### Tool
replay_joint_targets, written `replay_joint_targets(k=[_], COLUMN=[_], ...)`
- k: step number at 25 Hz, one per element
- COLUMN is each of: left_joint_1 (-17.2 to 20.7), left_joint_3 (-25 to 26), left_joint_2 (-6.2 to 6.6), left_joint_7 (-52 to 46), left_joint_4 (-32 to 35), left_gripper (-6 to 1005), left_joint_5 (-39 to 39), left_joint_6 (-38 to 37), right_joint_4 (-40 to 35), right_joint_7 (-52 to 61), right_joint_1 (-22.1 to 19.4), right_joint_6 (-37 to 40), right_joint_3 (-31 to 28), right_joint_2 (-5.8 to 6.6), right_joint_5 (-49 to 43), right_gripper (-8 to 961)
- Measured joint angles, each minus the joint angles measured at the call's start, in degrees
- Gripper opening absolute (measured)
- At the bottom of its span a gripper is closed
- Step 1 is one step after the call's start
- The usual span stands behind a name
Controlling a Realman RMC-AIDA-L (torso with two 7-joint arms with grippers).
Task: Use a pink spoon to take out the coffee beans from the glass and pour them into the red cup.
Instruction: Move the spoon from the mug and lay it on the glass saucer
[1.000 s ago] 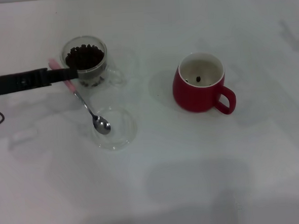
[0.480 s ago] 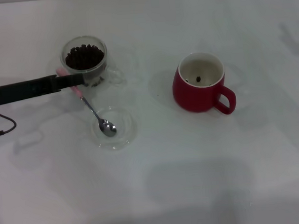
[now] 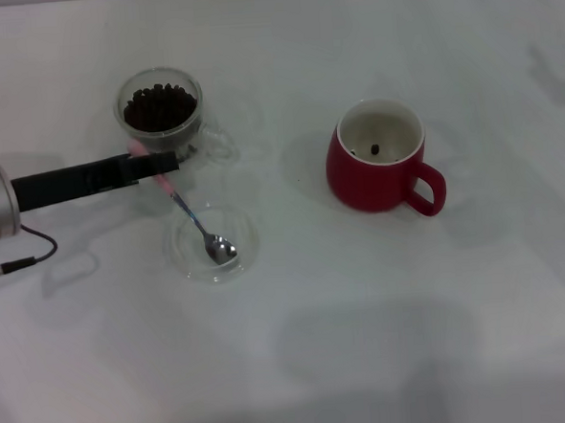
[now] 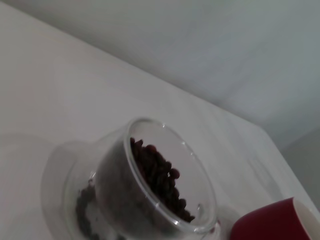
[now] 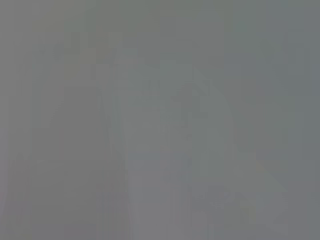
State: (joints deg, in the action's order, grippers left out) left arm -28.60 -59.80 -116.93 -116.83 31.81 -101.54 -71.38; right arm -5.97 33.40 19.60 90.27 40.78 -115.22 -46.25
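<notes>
Clear, smooth glass [image 3: 161, 109] holding dark, faintly glossy coffee beans [image 3: 159, 105]. Pink spoon [image 3: 195, 220]: polished metal bowl and stem, matt pale pink handle. Shallow transparent glass dish [image 3: 246, 241]. Red cup [image 3: 380, 158]: glazed ceramic, glossy dark red outside, white inside. White matt surface [image 3: 367, 341]. Left end effector [image 3: 160, 162]: matt black.

Soft, even light is washing over my bench [image 3: 386, 339], with one view showing nothing but grey.

From my head I am seeing the white bench bright and slightly hazy, faint broad shadows lying across its near part and a soft one falling beside the red cup [image 3: 379, 156]. My left arm's green lamp is glowing at the edge. At my left wrist the glass [image 4: 150, 195] is sitting too close, its rim blurring and catching small glints. My right wrist is giving me a flat, featureless grey.
</notes>
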Motion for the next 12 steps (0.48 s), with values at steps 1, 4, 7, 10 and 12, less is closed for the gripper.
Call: replay_joint_targets(k=[1, 4, 7, 10, 12], left_joint_1=[0.0, -0.1, -0.1, -0.1, -0.1], left_joint_3=[0.0, -0.1, 0.0, 0.0, 0.0], left_joint_2=[-0.18, -0.51, -0.64, -0.89, -1.10], left_joint_7=[0.0, 0.0, 0.0, 0.0, 0.0], left_joint_4=[-0.2, -0.7, -0.9, -1.0, -1.0], left_gripper=[127, 129, 132, 135, 136], left_joint_5=[-0.1, -0.6, -0.8, -0.9, -1.1], left_joint_6=[0.3, 0.9, 1.0, 1.3, 1.7], right_joint_4=[0.0, 0.0, 0.0, 0.0, 0.0], right_joint_7=[0.0, 0.0, 0.0, 0.0, 0.0], right_joint_1=[0.0, 0.0, 0.0, 0.0, 0.0], right_joint_6=[0.0, 0.0, 0.0, 0.0, 0.0], right_joint_3=[0.0, 0.0, 0.0, 0.0, 0.0], right_joint_2=[0.00, 0.00, 0.00, 0.00, 0.00], right_joint_5=[0.0, -0.1, -0.1, -0.1, -0.1], right_gripper=[874, 874, 874, 874, 874])
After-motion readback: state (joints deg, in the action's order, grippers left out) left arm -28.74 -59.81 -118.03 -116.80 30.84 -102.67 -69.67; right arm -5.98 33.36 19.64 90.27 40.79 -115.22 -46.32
